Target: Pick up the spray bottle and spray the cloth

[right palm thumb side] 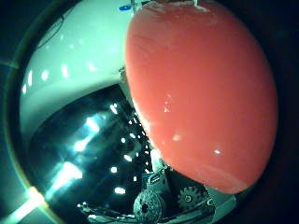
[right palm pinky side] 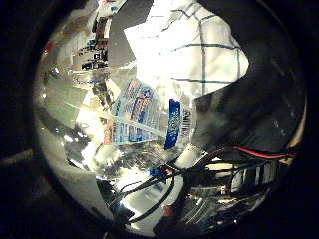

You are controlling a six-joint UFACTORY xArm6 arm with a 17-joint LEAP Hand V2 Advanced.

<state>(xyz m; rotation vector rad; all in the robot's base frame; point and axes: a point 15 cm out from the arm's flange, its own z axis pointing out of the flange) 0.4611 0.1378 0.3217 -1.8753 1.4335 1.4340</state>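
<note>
The clear spray bottle (right palm pinky side: 142, 124) sits right up against the palm with its red top (right palm thumb side: 201, 93) close too, the checked cloth (right palm pinky side: 192, 47) just past it, so aim there; I cannot tell about the fingers.

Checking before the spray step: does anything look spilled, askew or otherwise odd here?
No spill or damage shows. The clear spray bottle sits close against the palm, its label lying slantwise across the view, with the checked white cloth beyond it. The bottle's red top fills much of the thumb-side view, so it is very near.
</note>
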